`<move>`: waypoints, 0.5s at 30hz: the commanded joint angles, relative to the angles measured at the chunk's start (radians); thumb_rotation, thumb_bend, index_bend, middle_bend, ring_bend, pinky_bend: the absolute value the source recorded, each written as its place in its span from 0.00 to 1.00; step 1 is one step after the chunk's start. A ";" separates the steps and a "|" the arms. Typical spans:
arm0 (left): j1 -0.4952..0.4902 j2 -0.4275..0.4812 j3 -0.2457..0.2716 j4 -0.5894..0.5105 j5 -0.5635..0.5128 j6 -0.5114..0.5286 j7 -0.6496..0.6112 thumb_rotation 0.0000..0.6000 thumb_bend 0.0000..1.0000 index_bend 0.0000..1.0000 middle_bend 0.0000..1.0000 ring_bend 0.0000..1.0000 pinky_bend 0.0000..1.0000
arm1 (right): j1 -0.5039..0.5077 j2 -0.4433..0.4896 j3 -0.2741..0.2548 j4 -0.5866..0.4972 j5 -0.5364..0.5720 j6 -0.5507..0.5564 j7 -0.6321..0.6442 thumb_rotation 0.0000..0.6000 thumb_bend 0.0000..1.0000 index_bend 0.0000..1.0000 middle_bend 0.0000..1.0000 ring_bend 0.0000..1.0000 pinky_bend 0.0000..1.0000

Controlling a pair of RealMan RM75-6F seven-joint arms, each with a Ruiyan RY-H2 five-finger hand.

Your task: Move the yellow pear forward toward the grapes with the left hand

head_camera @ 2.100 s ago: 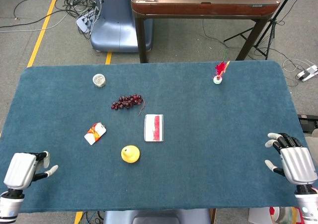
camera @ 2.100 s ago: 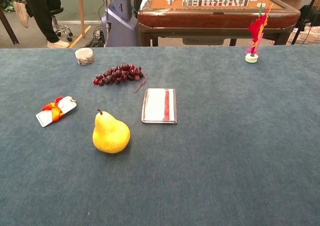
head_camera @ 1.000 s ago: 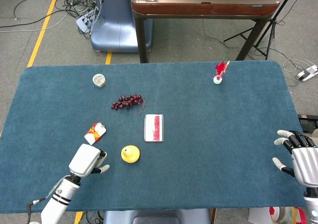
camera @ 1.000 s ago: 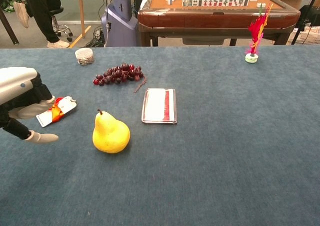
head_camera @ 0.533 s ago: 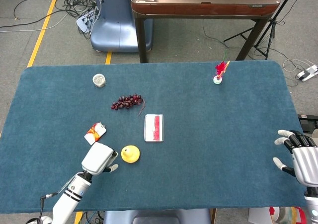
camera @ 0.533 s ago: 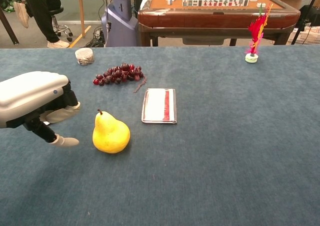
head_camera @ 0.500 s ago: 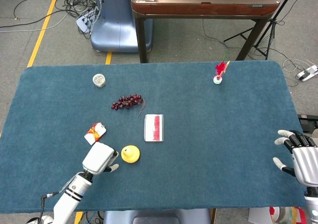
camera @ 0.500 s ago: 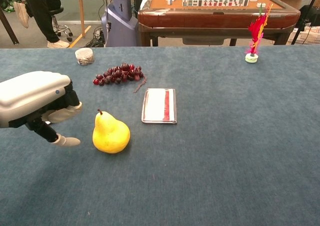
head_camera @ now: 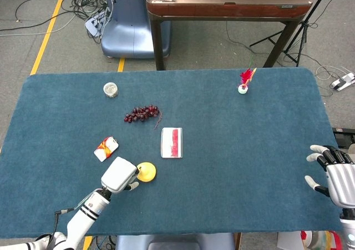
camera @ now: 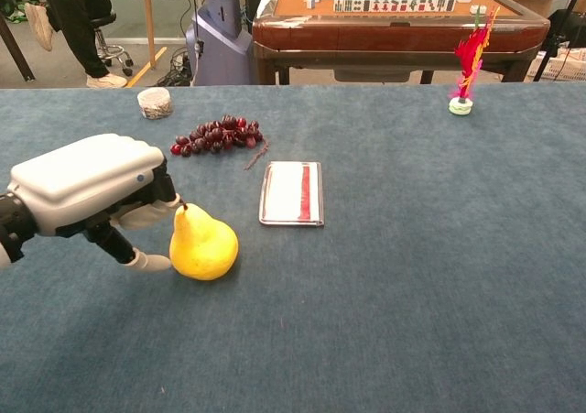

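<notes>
1. The yellow pear [camera: 203, 244] stands upright on the blue cloth, its stem pointing up.
2. The dark red grapes [camera: 217, 135] lie in a bunch farther back, well apart.

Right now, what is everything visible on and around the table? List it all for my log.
yellow pear: one, yellow, near left of the table, upright
bunch of dark red grapes: one, beyond the pear
white card case with a red stripe: one, right of the pear
small white packet with an orange-red ribbon: one, left of the pear
round grey textured puck: one, far left
red feather shuttlecock: one, far right
blue felt table: one
brown mahjong table: one, behind
left hand: white, fingers at the pear's left side
right hand: fingers spread, near right edge
</notes>
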 commanded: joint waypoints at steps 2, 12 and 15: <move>-0.007 -0.019 0.002 0.014 -0.002 0.003 -0.009 1.00 0.02 1.00 1.00 1.00 1.00 | 0.000 0.001 0.001 0.000 0.001 0.000 0.002 1.00 0.10 0.46 0.30 0.22 0.33; -0.005 -0.065 -0.001 0.025 -0.005 0.049 0.039 1.00 0.01 1.00 1.00 1.00 1.00 | -0.002 0.007 0.002 -0.003 -0.001 0.005 0.012 1.00 0.10 0.46 0.30 0.22 0.33; 0.006 -0.093 -0.010 0.035 -0.028 0.077 0.106 1.00 0.00 1.00 1.00 1.00 1.00 | -0.003 0.008 0.003 -0.003 -0.001 0.006 0.014 1.00 0.10 0.46 0.30 0.22 0.33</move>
